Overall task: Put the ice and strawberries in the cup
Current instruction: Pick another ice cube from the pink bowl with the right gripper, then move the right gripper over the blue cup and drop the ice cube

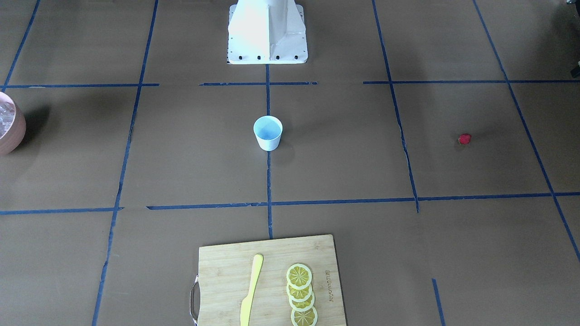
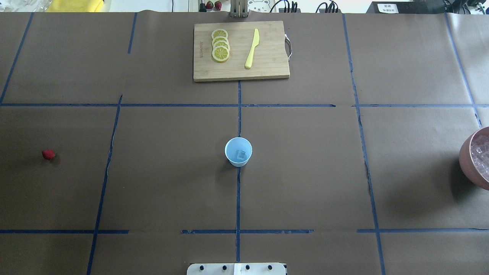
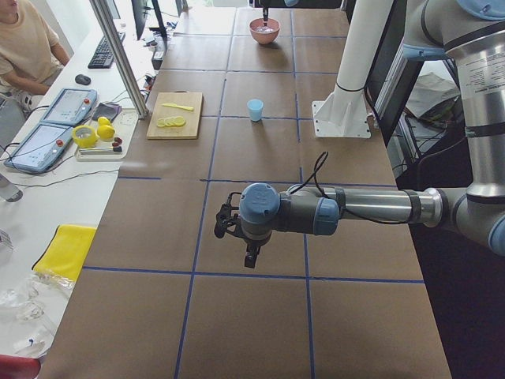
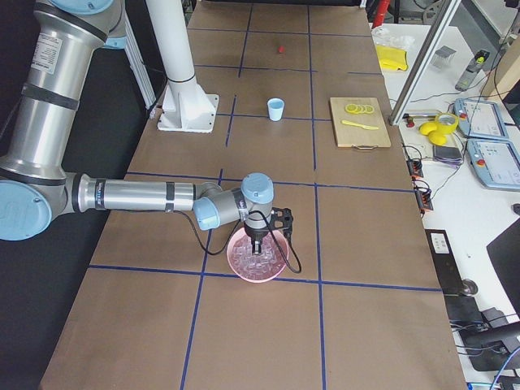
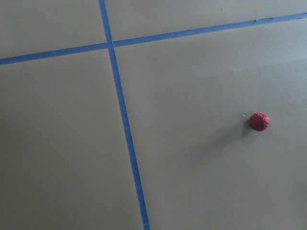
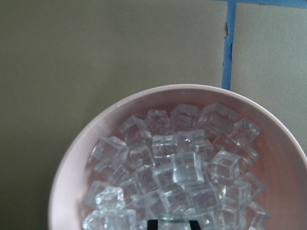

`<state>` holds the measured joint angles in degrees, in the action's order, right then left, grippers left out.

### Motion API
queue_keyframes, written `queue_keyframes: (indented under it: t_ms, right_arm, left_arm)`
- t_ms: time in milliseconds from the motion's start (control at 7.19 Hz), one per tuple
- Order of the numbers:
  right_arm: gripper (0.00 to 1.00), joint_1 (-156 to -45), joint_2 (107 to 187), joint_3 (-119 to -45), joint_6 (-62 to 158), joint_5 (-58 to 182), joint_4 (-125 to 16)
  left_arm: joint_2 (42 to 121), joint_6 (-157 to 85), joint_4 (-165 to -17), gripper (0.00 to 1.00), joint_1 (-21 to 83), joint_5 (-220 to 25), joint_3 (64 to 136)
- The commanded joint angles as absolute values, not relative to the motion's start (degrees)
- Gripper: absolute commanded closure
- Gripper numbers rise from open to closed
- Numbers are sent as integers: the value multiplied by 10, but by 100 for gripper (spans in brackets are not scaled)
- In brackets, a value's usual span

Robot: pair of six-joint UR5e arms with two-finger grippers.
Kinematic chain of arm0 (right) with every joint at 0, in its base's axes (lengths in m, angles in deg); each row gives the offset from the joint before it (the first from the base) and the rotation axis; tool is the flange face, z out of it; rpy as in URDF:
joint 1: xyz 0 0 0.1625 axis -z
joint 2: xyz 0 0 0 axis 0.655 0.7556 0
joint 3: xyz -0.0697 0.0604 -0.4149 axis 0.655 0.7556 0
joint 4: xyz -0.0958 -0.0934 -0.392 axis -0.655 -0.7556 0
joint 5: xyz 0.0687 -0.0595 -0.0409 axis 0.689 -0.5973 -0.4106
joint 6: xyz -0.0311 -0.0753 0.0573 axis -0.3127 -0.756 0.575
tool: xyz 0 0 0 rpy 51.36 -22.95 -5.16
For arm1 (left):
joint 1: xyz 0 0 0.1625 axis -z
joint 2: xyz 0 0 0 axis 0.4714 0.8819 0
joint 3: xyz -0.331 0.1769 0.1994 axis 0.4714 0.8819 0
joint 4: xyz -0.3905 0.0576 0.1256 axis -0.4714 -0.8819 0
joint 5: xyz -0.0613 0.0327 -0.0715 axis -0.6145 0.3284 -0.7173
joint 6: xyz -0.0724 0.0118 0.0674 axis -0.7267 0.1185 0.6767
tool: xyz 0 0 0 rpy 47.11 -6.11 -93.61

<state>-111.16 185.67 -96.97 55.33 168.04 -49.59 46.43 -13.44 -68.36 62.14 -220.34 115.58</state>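
Note:
The white cup [image 2: 238, 151] with a pale blue inside stands at the table's middle, with one clear ice cube [image 2: 240, 154] in it. The dark-red strawberry [image 2: 48, 154] lies alone far to the left and shows in the left wrist view [image 5: 259, 121]. My left gripper [image 3: 251, 257] hangs above the table near it; I cannot tell if it is open. My right gripper [image 4: 258, 245] is down in the pinkish bowl [image 6: 72, 163] of ice [image 6: 187, 167]. Its tips [image 6: 170, 224] show at the bottom edge, closed on a clear cube.
A wooden cutting board [image 2: 240, 51] with lemon slices [image 2: 220, 46] and a yellow knife [image 2: 252, 48] lies at the far middle. The robot's white base [image 1: 267, 31] stands at the near edge. Blue tape lines cross the brown table.

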Motion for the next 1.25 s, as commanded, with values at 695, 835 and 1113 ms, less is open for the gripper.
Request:
queue_keyframes:
  t_ms: [695,835,1113]
  right_arm:
    - [100,-788,1497,-1089,1244,1641,-604]
    - [100,-758,1402,-1045,1279,1609,-665]
    - [100,-721,1296,-946,1341,1546,-669]
  left_arm:
    - [458,-135,-685,0,621,-2205,1161]
    - [458,-135,-684,0,621,-2205,1161]
    - [458,-135,-684,0,621,-2205,1159]
